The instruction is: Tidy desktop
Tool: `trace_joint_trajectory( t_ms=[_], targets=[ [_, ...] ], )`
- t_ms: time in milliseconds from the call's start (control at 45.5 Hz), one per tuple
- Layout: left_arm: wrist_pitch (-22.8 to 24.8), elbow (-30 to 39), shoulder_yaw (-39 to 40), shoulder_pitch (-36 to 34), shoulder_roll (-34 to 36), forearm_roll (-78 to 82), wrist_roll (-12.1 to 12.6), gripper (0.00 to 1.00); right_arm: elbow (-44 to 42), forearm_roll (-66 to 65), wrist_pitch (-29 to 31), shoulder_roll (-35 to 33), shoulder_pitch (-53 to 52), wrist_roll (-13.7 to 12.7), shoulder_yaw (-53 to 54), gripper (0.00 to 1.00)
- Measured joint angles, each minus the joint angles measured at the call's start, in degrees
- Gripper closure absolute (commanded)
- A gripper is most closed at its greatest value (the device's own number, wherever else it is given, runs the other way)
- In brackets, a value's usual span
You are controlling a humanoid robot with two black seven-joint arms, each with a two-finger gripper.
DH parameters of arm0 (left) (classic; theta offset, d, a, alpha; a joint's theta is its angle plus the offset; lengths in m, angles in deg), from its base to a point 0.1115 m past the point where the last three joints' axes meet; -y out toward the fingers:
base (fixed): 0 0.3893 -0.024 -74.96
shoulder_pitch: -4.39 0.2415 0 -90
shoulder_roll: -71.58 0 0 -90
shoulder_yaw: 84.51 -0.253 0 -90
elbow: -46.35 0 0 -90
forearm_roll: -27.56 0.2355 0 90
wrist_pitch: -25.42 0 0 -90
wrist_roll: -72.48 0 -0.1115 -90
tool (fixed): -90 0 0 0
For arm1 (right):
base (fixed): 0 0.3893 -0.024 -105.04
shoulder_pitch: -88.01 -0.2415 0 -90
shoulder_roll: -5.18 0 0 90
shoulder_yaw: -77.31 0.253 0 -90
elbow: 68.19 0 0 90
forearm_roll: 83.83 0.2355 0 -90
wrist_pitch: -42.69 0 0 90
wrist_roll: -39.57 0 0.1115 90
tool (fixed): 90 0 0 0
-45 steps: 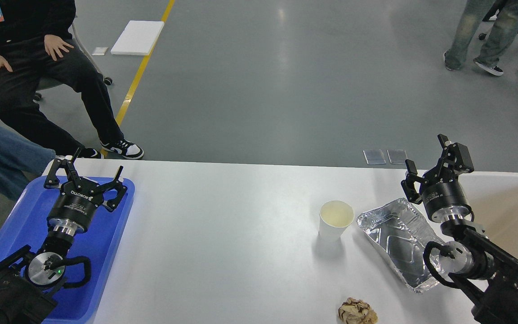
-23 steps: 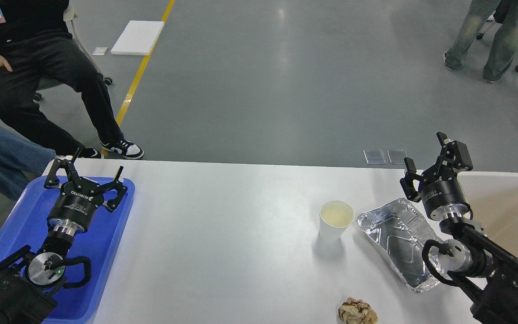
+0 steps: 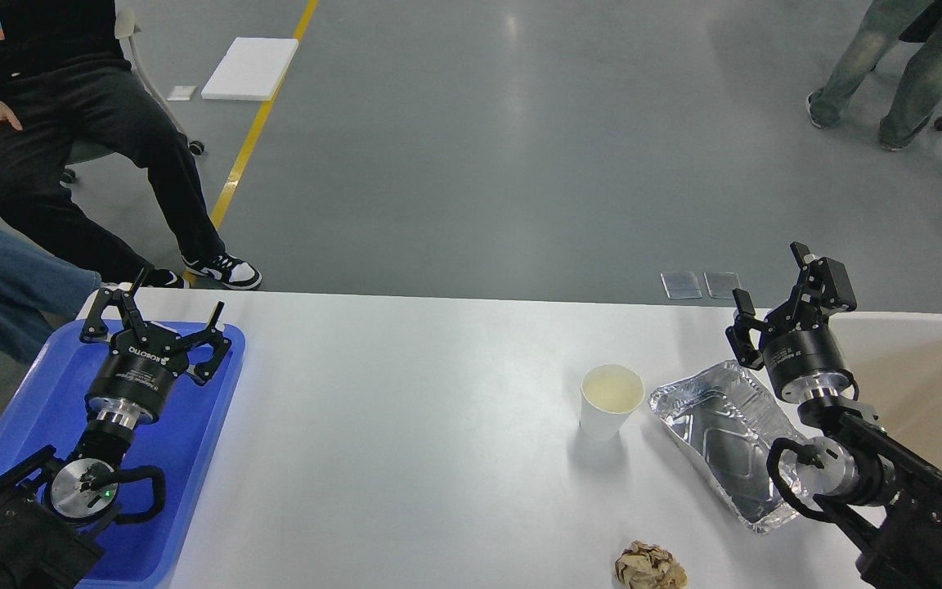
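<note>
Desktop (image 3: 438,425) cut off below; left hand (image 3: 152,323) spread, empty; right hand (image 3: 769,286) seemingly spread, empty.

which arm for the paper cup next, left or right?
Right. The right hand is open above the foil tray, beside the paper cup. The left hand is open over the blue tray, far across the desktop.

Lab hall: grey floor (image 3: 520,147), yellow line (image 3: 262,114).

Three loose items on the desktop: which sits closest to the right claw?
The foil tray, directly beneath the right claw. The paper cup stands further left; the crumpled paper lies at the near edge.
</note>
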Motion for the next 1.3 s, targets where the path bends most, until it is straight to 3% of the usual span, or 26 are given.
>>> trace_joint_trajectory(
  t_ms=[616, 924, 1298],
  targets=[
    [0.0, 0.0, 0.0, 0.0, 0.0, 0.0, -0.1, 0.01, 1.9, 0.0, -1.4, -0.3, -0.4, 0.0, -0.7, 0.00],
    [0.1, 0.0, 0.0, 0.0, 0.0, 0.0, -0.1, 0.01, 2.2, 1.0, -1.8, -4.2, -3.3, 0.0, -4.9, 0.00],
    [0.1, 0.0, 0.0, -0.1, -0.1, 0.0, 0.0, 0.01, 2.3, 1.3, -1.5, -14.1, -14.0, -0.1, -25.4, 0.00]
  ],
)
